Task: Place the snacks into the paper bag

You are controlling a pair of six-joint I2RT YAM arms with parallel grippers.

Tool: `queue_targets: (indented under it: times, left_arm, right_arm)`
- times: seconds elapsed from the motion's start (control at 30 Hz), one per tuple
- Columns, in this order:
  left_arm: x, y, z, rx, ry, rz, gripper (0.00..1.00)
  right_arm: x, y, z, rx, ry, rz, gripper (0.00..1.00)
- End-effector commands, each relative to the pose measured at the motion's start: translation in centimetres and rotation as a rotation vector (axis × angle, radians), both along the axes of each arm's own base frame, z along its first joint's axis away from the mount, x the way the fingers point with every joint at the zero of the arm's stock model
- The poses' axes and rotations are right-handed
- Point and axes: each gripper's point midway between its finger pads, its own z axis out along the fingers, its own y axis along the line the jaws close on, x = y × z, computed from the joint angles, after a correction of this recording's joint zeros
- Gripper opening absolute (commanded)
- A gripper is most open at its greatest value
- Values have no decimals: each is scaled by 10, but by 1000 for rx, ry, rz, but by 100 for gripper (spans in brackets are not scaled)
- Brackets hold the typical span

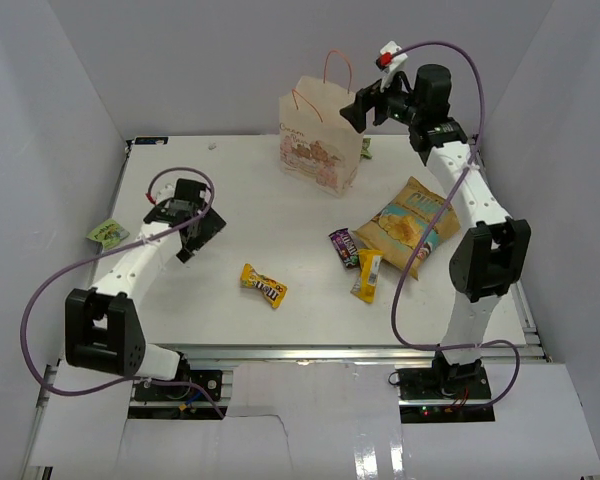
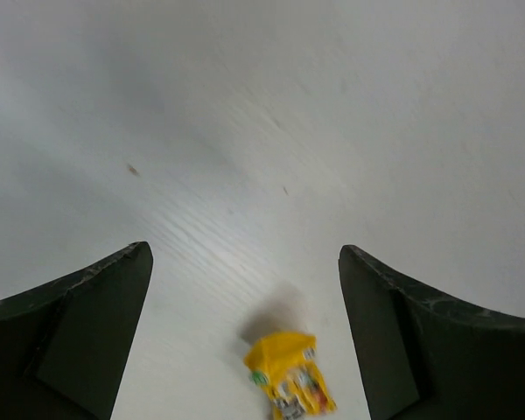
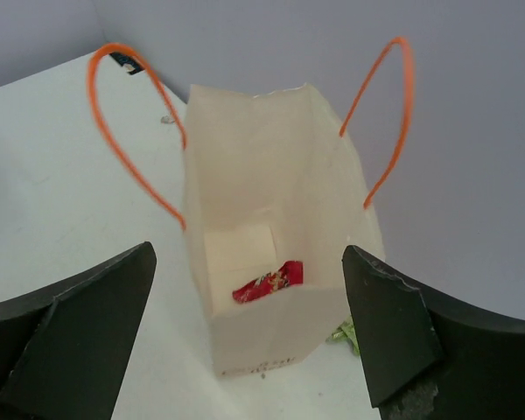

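- Several lie loose on the desk (image 1: 280, 215), among them: M&M's pack (image 1: 264, 285) front-centre; chip bag (image 1: 412, 225), purple bar (image 1: 344, 247) and yellow bar (image 1: 368, 275) rightward.
- Paper bag (image 1: 318, 150) stands at the far edge; its print is unreadable.
- Left end effector (image 1: 198, 238) and right end effector (image 1: 355, 110): wide open, empty.

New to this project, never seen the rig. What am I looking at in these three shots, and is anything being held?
Two robot arms are bolted at the near edge of a white table. One picture comes from a fixed camera above and behind them. The other two come from a camera on each wrist, and the dark shapes at the bottom are that gripper's own fingers. The left gripper is open near the M&M's pack. The right gripper is open above the paper bag, which has a red packet inside. A chip bag, a purple bar and a yellow bar lie on the table. Nothing is held.
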Motion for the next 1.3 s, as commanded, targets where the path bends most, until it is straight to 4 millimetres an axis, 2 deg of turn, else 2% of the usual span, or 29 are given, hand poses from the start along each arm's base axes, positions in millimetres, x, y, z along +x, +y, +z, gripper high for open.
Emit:
queue_targets:
  times: [0.0, 0.03, 0.07, 0.1, 0.13, 0.17, 0.2, 0.23, 0.27, 0.3, 0.37, 0.4, 0.43, 0.47, 0.57, 0.6, 0.67, 0.7, 0.77, 0.93, 1.07, 1.2, 1.27]
  left_arm:
    - [0, 101, 23, 483, 133, 59, 98]
    - [1, 124, 12, 523, 206, 94, 98]
    - [3, 137, 11, 542, 234, 116, 98]
    - [10, 148, 13, 556, 244, 126, 98]
    - [6, 177, 1, 557, 303, 189, 98]
    - [7, 188, -2, 553, 317, 210, 98]
    - [19, 199, 0, 548, 287, 232, 98]
    - [20, 215, -4, 532, 301, 231, 98]
    - [26, 222, -13, 516, 314, 223, 98]
    - [41, 230, -8, 506, 268, 229, 98]
    - [54, 242, -16, 486, 270, 197, 98]
    - [62, 246, -13, 485, 254, 196, 98]
    - [73, 253, -3, 492, 225, 198, 98]
    - [80, 256, -8, 490, 231, 186, 98]
    - [95, 270, 2, 516, 209, 187, 98]
    - [95, 278, -6, 515, 230, 193, 98]
    - [101, 288, -9, 502, 226, 198, 98]
    - [99, 296, -19, 488, 244, 205, 98]
    - [102, 302, -22, 466, 236, 204, 98]
    - [113, 299, -38, 404, 224, 154, 89]
    - [111, 295, -49, 381, 231, 153, 89]
    - [105, 292, -74, 335, 263, 135, 88]
    - [103, 291, -88, 308, 282, 125, 85]
  right_arm:
    - [-58, -9, 36, -28, -88, 156, 93]
    - [-78, -12, 34, -59, -85, 194, 94]
    - [-86, -14, 2, -83, -20, 212, 94]
    - [-96, -16, -9, -101, -2, 223, 94]
    - [-114, -19, -12, -119, 4, 238, 94]
    - [-121, -22, -26, -152, 5, 247, 94]
    - [-132, -25, -56, -169, 67, 257, 95]
    - [-145, -28, -57, -183, 62, 265, 94]
    - [-154, -30, -71, -198, 99, 274, 95]
    - [-162, -33, -89, -217, 130, 282, 95]
    - [-173, -35, -97, -227, 155, 283, 95]
    - [-179, -37, -106, -233, 190, 287, 95]
    - [-183, -38, -108, -233, 202, 289, 95]
    - [-186, -38, -112, -235, 218, 291, 95]
    - [-192, -41, -122, -241, 258, 291, 95]
    - [-194, -41, -123, -242, 266, 290, 95]
    - [-194, -43, -125, -245, 272, 282, 95]
    - [-195, -43, -125, -245, 275, 281, 95]
    - [-195, -44, -126, -248, 282, 278, 95]
    - [-193, -47, -127, -248, 295, 272, 95]
    - [-186, -49, -121, -234, 296, 258, 95]
    - [-184, -51, -117, -220, 297, 253, 95]
    - [-184, -52, -115, -217, 294, 253, 95]
